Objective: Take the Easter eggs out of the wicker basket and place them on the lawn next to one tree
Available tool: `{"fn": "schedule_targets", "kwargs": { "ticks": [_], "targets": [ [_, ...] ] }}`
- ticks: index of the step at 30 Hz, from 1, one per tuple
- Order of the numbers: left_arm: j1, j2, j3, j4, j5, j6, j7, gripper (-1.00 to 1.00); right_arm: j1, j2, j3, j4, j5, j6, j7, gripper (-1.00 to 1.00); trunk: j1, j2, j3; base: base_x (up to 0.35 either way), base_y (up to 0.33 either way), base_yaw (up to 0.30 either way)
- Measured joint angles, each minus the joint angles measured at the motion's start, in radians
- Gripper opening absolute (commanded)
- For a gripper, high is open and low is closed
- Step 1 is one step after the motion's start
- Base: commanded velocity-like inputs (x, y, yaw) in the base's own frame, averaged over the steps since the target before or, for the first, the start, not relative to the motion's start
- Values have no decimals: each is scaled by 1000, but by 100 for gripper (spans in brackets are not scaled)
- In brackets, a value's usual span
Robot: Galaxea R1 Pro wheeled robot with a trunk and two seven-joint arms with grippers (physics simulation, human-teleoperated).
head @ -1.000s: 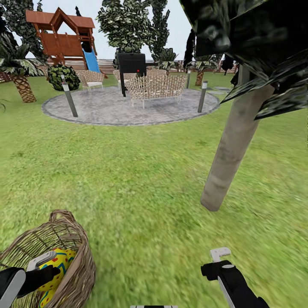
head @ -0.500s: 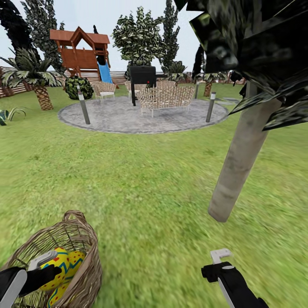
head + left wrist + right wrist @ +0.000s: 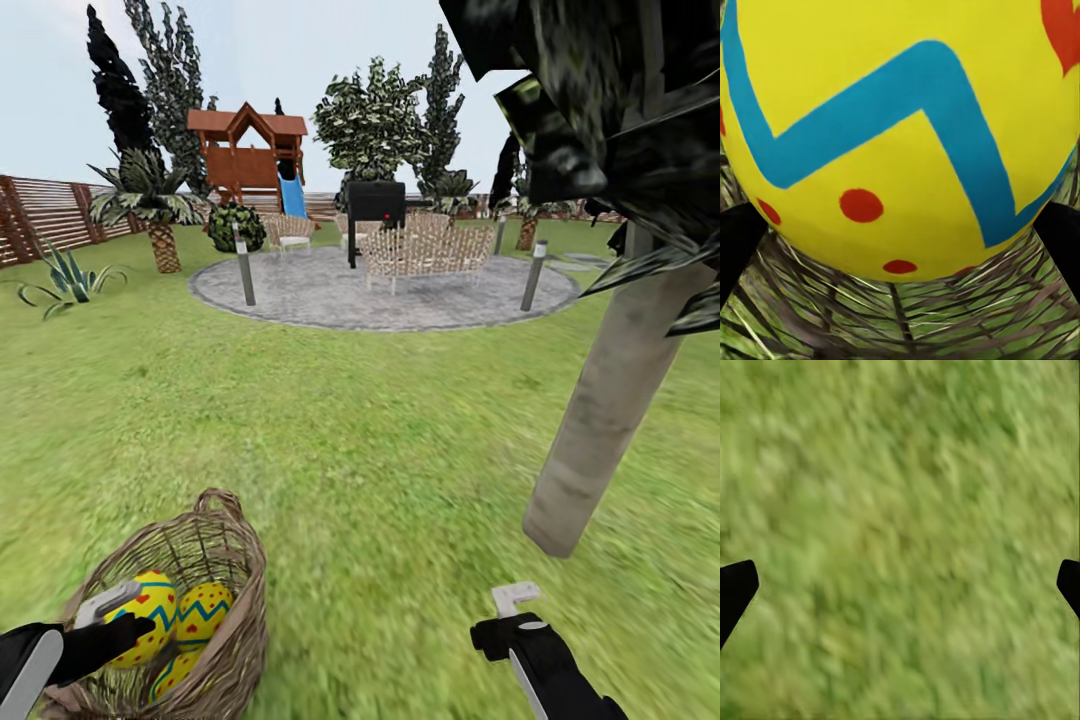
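The wicker basket [image 3: 235, 600] stands on the lawn [image 3: 350, 430] at the lower left of the head view. My left gripper [image 3: 125, 616] reaches in over its rim and is shut on one Easter egg [image 3: 148, 612], yellow with blue zigzag and red dots. Two more eggs lie in the basket, one beside it [image 3: 206, 612] and one lower [image 3: 168, 676]. In the left wrist view the held egg [image 3: 900, 112] sits between the dark fingers [image 3: 735, 244] above the woven wicker [image 3: 900, 322]. My right gripper [image 3: 505, 615] hangs open over bare grass [image 3: 900, 472]. The tree [image 3: 600, 420] rises at the right.
A round grey paved area [image 3: 380, 295] with wicker chairs [image 3: 425, 250], a black grill [image 3: 375, 203] and short bollards [image 3: 243, 275] lies ahead. Behind it stand a wooden playhouse with a slide [image 3: 250, 155], a palm [image 3: 150, 205] and a fence [image 3: 45, 210]. Dark leaves [image 3: 610, 110] hang overhead at the right.
The whole view has swung left, so basket, tree and patio sit further right. My left gripper still holds its egg; two other eggs have come into sight in the basket.
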Motion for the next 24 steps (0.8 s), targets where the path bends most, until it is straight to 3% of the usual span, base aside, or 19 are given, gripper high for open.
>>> {"fn": "schedule_targets", "kwargs": {
  "ticks": [9, 13, 18, 24],
  "targets": [
    [0, 0, -2, -1, 4, 0, -1, -100, 0, 1, 1, 0, -1, 0, 1, 100, -4, 2, 35, 0, 0, 173],
    [-1, 0, -4, 1, -1, 0, -1, -100, 1, 0, 1, 18, -2, 1, 4, 100, -6, 3, 49, 0, 0, -193],
    [-1, 0, -4, 2, -1, 0, -1, -100, 1, 2, 2, 31, 0, -1, 3, 100, -25, 38, 65, 0, 0, -270],
    [0, 0, -2, -1, 0, 0, -2, -100, 0, 3, 3, 35, 0, -1, 2, 100, -48, 80, 84, 0, 0, -25]
  ]
}}
